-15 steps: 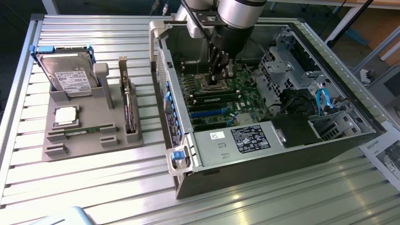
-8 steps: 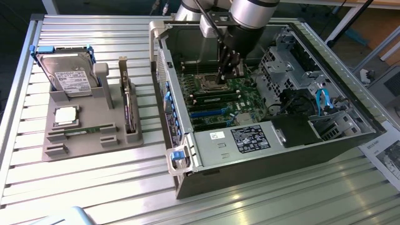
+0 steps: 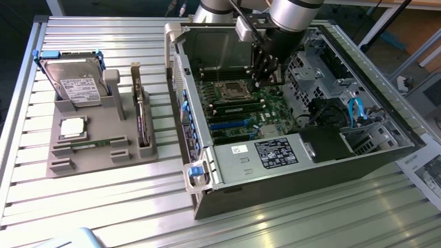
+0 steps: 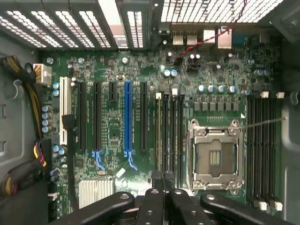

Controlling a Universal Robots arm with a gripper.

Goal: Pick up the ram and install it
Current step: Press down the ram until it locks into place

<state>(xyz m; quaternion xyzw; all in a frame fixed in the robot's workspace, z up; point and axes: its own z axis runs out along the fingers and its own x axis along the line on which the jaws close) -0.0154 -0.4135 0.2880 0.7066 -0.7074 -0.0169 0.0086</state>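
Observation:
One ram [image 3: 92, 144], a thin green stick, lies flat in the grey holder [image 3: 103, 157] at the exterior view's left. My gripper [image 3: 267, 80] is far from it, down inside the open computer case [image 3: 227, 175] over the motherboard. In the wrist view the gripper [image 4: 164, 180] is shut, its black fingertips [image 4: 157, 187] pressed together right over the near end of the black memory slots [image 4: 168, 136] beside the empty processor socket [image 4: 214, 157]. Whether a ram sits between the fingers or in the slot beneath them I cannot tell.
The holder also carries a hard drive [image 3: 72, 80], a square silver processor chip [image 3: 72, 126] and an upright expansion card [image 3: 141, 119]. Inside the case, cables [image 3: 355, 111], a power supply [image 3: 276, 152] and drive cage walls surround the motherboard. More slots [image 4: 262, 145] flank the socket.

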